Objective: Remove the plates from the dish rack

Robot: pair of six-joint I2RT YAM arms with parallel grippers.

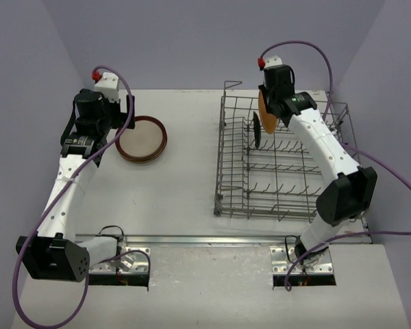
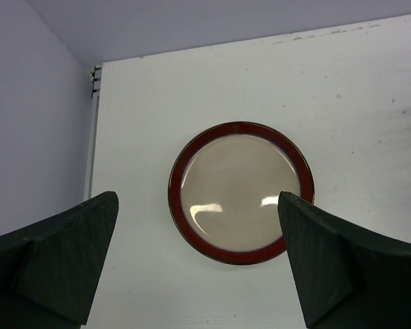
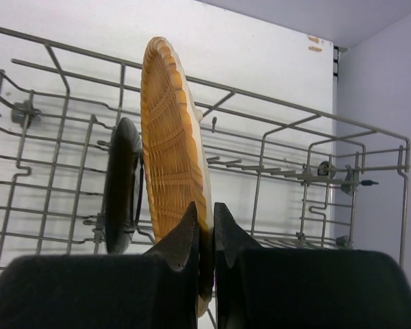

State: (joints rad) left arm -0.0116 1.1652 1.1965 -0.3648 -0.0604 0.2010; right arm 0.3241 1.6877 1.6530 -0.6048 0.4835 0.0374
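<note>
right hand [image 3: 205, 221] clamped on orange plate [image 3: 168, 137] rim, upright to clear rack [image 3: 294, 130] tines | left hand [image 2: 197, 202] apart above red-rimmed plates [image 2: 241, 193] on table [image 2: 370, 103] | black plate [image 3: 120, 185] standing in rack

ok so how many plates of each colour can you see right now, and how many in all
cream plate with red-brown rim: at least 2
tan-orange plate: 1
black plate: 1
total: at least 4
</note>
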